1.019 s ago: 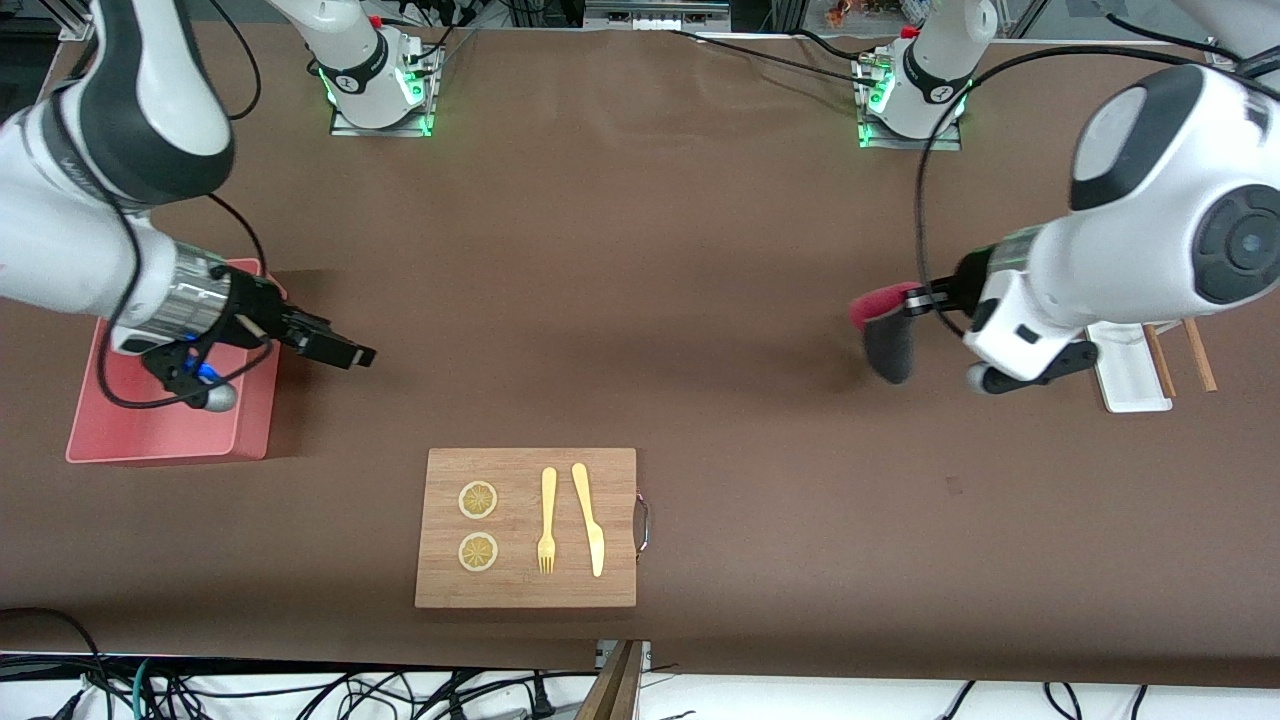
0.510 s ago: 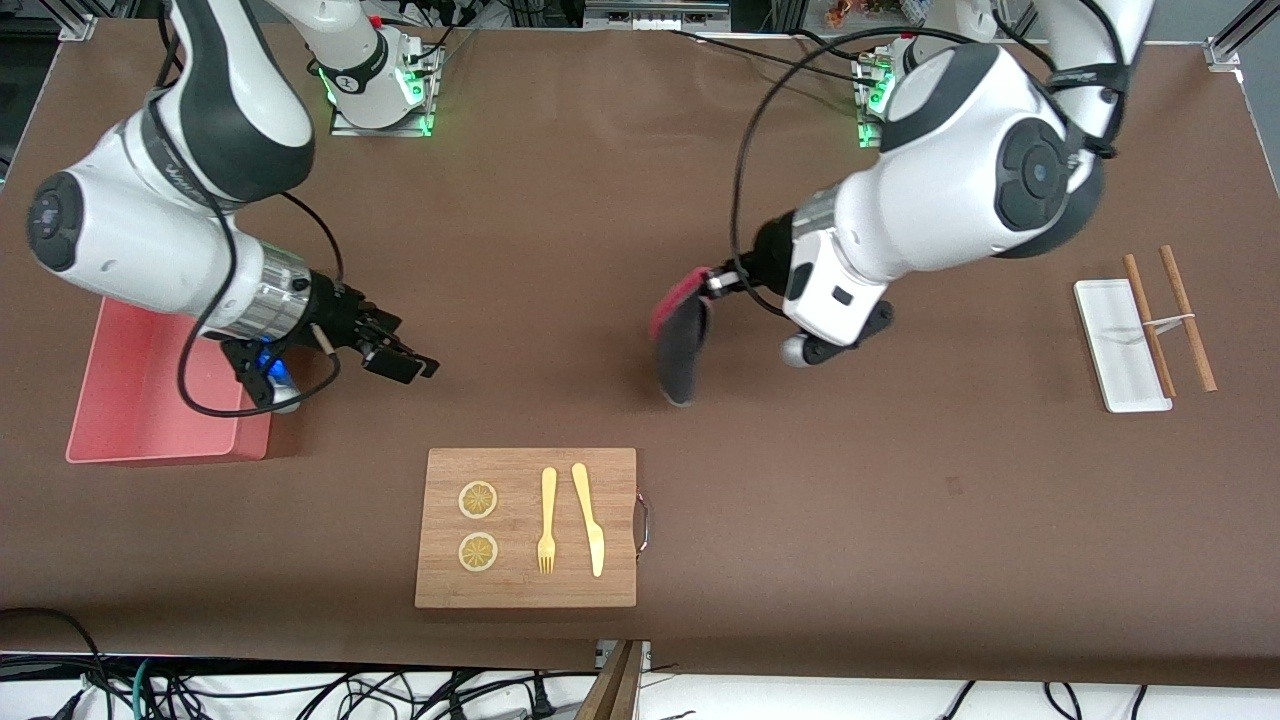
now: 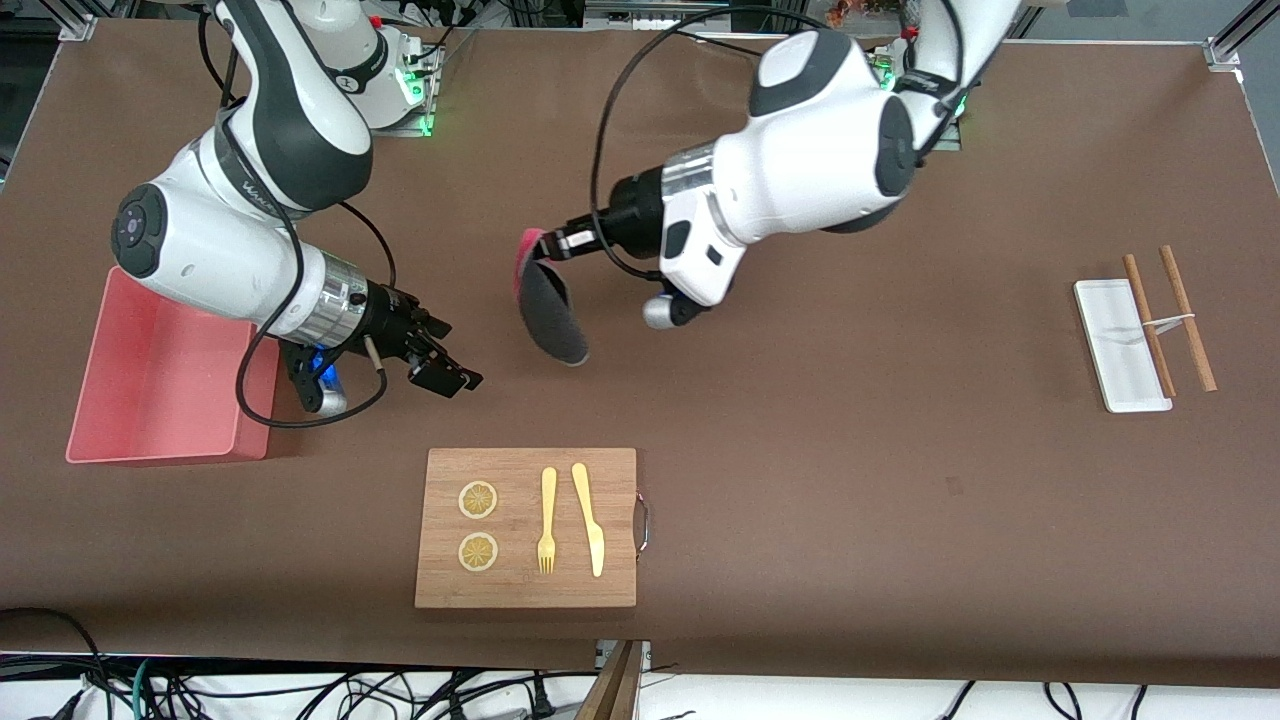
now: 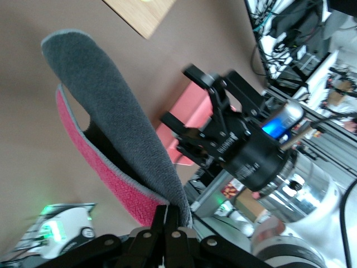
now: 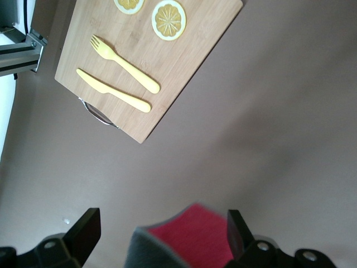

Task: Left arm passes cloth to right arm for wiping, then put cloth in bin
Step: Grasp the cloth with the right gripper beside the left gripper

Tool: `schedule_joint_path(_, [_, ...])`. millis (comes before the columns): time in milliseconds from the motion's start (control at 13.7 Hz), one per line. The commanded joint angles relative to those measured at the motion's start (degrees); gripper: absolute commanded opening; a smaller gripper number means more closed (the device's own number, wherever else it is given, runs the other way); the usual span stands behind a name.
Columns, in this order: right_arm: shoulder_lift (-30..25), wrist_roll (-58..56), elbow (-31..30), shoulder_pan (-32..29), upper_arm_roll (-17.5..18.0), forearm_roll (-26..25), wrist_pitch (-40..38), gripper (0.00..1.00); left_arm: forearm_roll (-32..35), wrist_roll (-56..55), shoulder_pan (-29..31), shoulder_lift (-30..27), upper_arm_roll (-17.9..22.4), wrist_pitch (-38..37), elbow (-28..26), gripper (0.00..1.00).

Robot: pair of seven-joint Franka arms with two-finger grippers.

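My left gripper (image 3: 548,248) is shut on the top edge of the cloth (image 3: 550,312). The cloth hangs folded over the middle of the table, with grey on the outside of one half and magenta on the outside of the other. In the left wrist view the cloth (image 4: 111,123) hangs from my shut left gripper (image 4: 172,213), and the right gripper (image 4: 181,96) faces it, open. My right gripper (image 3: 452,358) is open and empty, a short way from the cloth toward the bin (image 3: 150,390). In the right wrist view the cloth (image 5: 189,237) shows between the spread fingers of my right gripper (image 5: 160,223).
A wooden cutting board (image 3: 525,528) with two lemon slices, a yellow fork and a yellow knife lies nearer the front camera. It also shows in the right wrist view (image 5: 167,67). A small white tray (image 3: 1120,345) and chopsticks (image 3: 1165,320) lie at the left arm's end.
The left arm has carried the cloth from its own end of the table to the middle. The right gripper has moved from over the bin toward the cloth and is still open.
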Motion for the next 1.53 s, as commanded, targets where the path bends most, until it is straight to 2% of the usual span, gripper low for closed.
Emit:
schedule_joint_path(0, [0.47, 4.47, -0.78, 0.36, 1.36, 1.00, 0.67, 1.00, -3.07, -0.13, -3.05, 1.98, 0.44, 4.04, 1.76, 0.00])
schedule_joint_path(218, [0.56, 6.68, -3.59, 0.36, 2.50, 1.17, 0.57, 0.99, -2.99, -0.13, -3.67, 1.63, 0.44, 4.31, 1.85, 0.00])
schedule_joint_path(874, [0.22, 8.44, -3.06, 0.37, 2.68, 1.35, 0.49, 1.00, -2.63, -0.04, -2.89, 0.84, 0.44, 3.87, 1.58, 0.00])
schedule_joint_path(1092, [-0.05, 8.09, -2.89, 0.28, 2.77, 1.35, -1.71, 0.99, -2.46, -0.39, -2.89, 0.67, 0.53, 3.87, 1.58, 0.00])
schedule_joint_path(1165, [-0.05, 8.00, -2.37, 0.28, 2.77, 1.79, -2.15, 0.81, -2.46, -0.48, -2.89, 0.67, 0.53, 3.87, 1.58, 0.00])
schedule_joint_path(1238, [-0.05, 7.91, -2.10, 0.10, 2.68, 3.01, -2.50, 0.57, -2.46, -0.48, -2.89, 0.67, 0.53, 3.79, 1.58, 0.00])
schedule_joint_path(1310, [-0.05, 8.00, -1.49, -0.16, 2.68, 5.11, -2.50, 0.48, -2.46, -0.48, -2.80, 0.67, 0.53, 3.87, 1.58, 0.00])
schedule_joint_path(1456, [-0.14, 8.00, -1.04, -0.34, 2.59, 9.07, -2.59, 0.47, -2.37, -0.57, -2.80, 0.67, 0.53, 3.79, 1.58, 0.00])
